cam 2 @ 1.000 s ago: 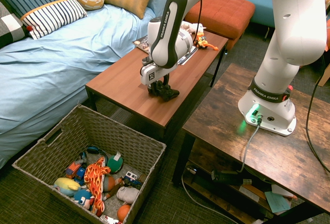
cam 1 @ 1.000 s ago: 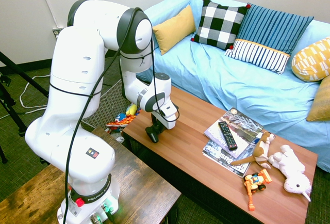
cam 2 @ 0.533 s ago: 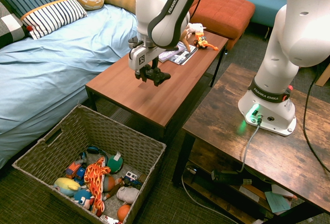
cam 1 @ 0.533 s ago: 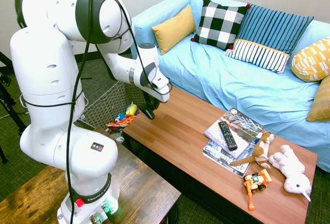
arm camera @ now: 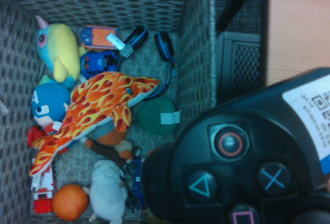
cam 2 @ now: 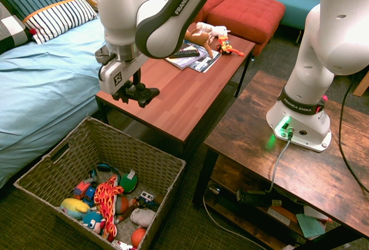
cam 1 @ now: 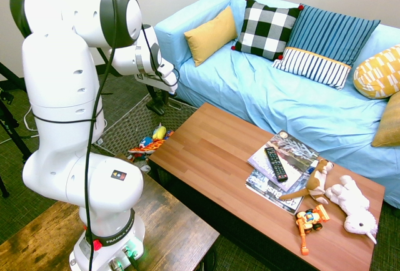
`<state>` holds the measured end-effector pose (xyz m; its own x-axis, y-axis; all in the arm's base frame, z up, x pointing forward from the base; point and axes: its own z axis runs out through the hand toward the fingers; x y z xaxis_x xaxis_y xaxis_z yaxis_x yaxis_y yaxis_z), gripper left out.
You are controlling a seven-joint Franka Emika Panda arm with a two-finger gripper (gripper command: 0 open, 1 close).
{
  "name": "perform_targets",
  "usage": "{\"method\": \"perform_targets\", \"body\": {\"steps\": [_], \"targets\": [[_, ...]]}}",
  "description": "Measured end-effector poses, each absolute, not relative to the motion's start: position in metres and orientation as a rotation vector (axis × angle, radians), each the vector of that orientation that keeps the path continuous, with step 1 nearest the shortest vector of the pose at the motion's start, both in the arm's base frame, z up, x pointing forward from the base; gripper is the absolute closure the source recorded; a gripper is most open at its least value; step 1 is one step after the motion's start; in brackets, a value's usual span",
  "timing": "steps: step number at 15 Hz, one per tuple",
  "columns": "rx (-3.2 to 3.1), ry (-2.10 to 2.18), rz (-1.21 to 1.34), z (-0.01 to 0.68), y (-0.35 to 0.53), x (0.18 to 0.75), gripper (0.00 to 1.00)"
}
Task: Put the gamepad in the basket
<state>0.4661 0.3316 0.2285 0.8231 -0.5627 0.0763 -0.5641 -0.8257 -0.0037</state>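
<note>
Black plastic gamepad [cam 2: 137, 93] hung pinched in the closed fingers of the gripper [cam 2: 134, 90], raised off the wooden coffee table [cam 2: 184, 94] and held near the table's end nearest the wicker basket [cam 2: 164, 166]. The basket sat on the floor beside that end, already holding soft toys, among them a flame-patterned plush [arm camera: 98, 110], so the carry seemed aimed at a drop over its opening.

Even, bright indoor light fills both exterior views with soft shadows; the wrist view is dimmer, bluish and blurred.
</note>
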Motion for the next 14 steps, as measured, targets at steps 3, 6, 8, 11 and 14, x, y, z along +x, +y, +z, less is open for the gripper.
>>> {"method": "perform_targets", "body": {"steps": [3,6,8,11,14], "targets": [[2.981,-0.872,0.049,0.170,0.373,0.486,1.00],[2.981,-0.859,0.049,0.152,0.413,0.474,1.00],[2.976,-0.902,0.008,0.116,0.434,0.462,1.00],[2.964,-0.996,-0.065,0.048,0.448,0.456,1.00],[2.942,-1.078,-0.133,-0.016,0.463,0.456,1.00]]}}
